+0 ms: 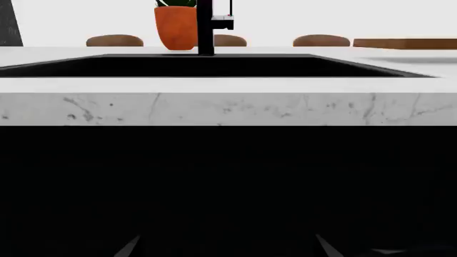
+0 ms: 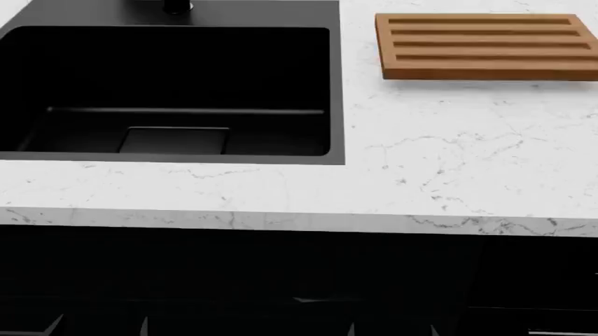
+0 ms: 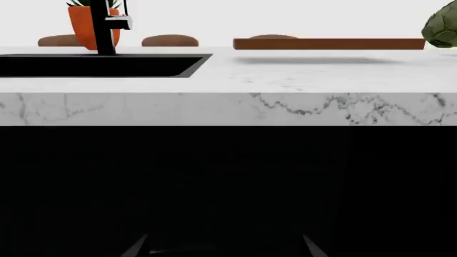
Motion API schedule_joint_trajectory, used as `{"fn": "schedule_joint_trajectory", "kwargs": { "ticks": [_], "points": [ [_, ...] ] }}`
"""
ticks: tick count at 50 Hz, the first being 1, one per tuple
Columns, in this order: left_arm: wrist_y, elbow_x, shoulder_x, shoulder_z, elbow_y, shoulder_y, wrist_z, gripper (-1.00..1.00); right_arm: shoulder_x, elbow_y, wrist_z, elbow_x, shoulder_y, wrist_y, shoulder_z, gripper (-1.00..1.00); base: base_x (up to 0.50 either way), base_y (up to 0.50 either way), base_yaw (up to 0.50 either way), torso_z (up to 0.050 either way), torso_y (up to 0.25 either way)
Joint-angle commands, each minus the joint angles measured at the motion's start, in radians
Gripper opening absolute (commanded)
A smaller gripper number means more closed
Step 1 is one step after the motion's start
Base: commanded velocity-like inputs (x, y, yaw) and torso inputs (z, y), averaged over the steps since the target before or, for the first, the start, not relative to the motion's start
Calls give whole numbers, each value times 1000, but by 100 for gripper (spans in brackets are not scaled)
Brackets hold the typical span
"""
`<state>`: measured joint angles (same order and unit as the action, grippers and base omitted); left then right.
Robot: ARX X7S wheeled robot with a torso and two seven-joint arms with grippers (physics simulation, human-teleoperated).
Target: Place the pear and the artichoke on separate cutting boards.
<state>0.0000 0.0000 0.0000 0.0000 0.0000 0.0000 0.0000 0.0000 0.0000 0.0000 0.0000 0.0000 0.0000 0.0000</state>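
Note:
The light-tan grooved cutting board (image 2: 486, 45) lies at the far right of the white marble counter (image 2: 449, 175). In the right wrist view a wooden board (image 3: 328, 44) shows edge-on, with the dull-green artichoke (image 3: 441, 29) on the counter just beyond its end. The left wrist view shows a board's edge (image 1: 403, 43) too. The pear and the dark reddish-brown board are out of view. My left gripper (image 1: 227, 249) and my right gripper (image 3: 222, 247) hang below the counter edge in front of the dark cabinet. Both are open and empty.
A black sink (image 2: 168, 91) is set in the counter at the left, with a black faucet (image 1: 205, 27) behind it. An orange plant pot (image 1: 175, 27) and brown chair backs (image 1: 321, 40) stand beyond. The marble counter front (image 1: 228, 107) faces both grippers.

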Motion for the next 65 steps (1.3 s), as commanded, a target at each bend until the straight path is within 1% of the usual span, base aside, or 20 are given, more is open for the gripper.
{"fn": "schedule_joint_trajectory", "kwargs": {
  "ticks": [1, 3, 9, 12, 14, 16, 18, 23, 28, 30, 38, 40, 45, 52, 59, 65],
  "points": [
    [8, -21, -21, 7, -14, -7, -23, 100, 9, 0, 13, 9, 0, 0, -13, 100, 0, 0, 0, 0, 0],
    [-21, -24, -28, 36, 20, -1, -33, 100, 15, 10, 18, 29, 7, 1, -15, 100, 0, 0, 0, 0, 0],
    [13, -45, -43, 44, -7, -5, -51, 100, 37, 17, 40, 46, 10, -9, -43, 100, 0, 0, 0, 0, 0],
    [-3, -51, -50, 53, -1, -6, -56, 100, 44, -1, 48, 50, 5, -2, -53, 100, 0, 0, 0, 0, 0],
    [13, -56, -54, 54, -18, -6, -60, 100, 48, 10, 50, 57, 8, -10, -56, 100, 0, 0, 0, 0, 0],
    [-17, -51, -57, 61, -8, -8, -70, 100, 52, 8, 49, 64, 7, -13, -62, 100, 0, 0, 0, 0, 0],
    [5, -65, -57, 56, 12, 1, -76, 100, 57, 14, 48, 67, 9, -19, -69, 100, 0, 0, 0, 0, 0],
    [27, -74, -66, 63, -15, -4, -80, 100, 64, 22, 58, 73, 14, -13, -78, 100, 0, 0, 0, 0, 0],
    [40, -87, -72, 69, -29, -5, -82, 100, 72, 17, 67, 74, 17, 2, -90, 100, -28, -500, 0, 0, 0],
    [3, -84, -74, 75, 10, -2, -93, 100, 76, 21, 63, 76, 18, -6, -97, 100, -18, -500, 0, 0, 0],
    [21, -97, -82, 80, -7, -4, -103, 100, 86, 18, 70, 84, 21, -4, -110, 100, -2, -500, 0, 0, 0],
    [5, -101, -84, 83, 11, -4, -108, 100, 88, 22, 71, 88, 22, -7, -112, 100, 0, -500, 0, 0, 0],
    [33, -111, -90, 88, -18, -5, -105, 100, 93, 24, 77, 93, 24, -7, -120, 100, 0, -500, 0, 0, 0],
    [9, -122, -99, 98, 8, -4, -117, 100, 103, 23, 85, 96, 28, 1, -133, 100, 0, -500, 0, 0, 0],
    [38, -130, -106, 105, -23, -9, -119, 100, 108, 26, 98, 93, 28, -9, -143, 100, 0, -500, 0, 0, 0],
    [17, -132, -112, 113, 4, -4, -132, 100, 113, 26, 106, 98, 27, -10, -149, 100, 0, -500, 0, 0, 0]
  ]
}}
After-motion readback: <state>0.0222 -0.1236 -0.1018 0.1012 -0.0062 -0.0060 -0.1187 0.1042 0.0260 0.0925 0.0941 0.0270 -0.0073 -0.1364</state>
